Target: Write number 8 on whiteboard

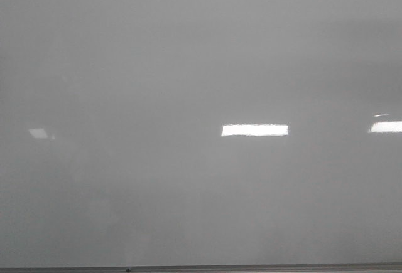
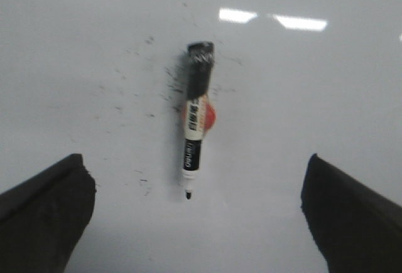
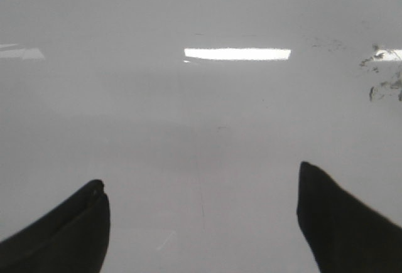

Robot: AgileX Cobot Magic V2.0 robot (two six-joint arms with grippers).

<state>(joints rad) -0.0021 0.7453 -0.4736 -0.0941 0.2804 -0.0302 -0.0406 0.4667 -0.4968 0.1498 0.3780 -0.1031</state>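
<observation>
Marker (image 2: 196, 122) lying dead ahead of wide-open, empty left hand (image 2: 195, 216), long axis pointing tip-first toward it; right hand (image 3: 201, 223) likewise open, empty, facing bare whiteboard (image 3: 201, 110).

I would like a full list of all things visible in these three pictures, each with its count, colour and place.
whiteboard: one, pale grey, fills every view; no 8 drawn yet.
light reflections: several, bright white, on the glossy board.
marker: one, black and white with an orange-red patch, uncapped, on the board ahead of the left gripper.
ink specks: many, black, around the marker; more in the right wrist view.
left gripper: open, black, empty.
right gripper: open, black, empty.
</observation>
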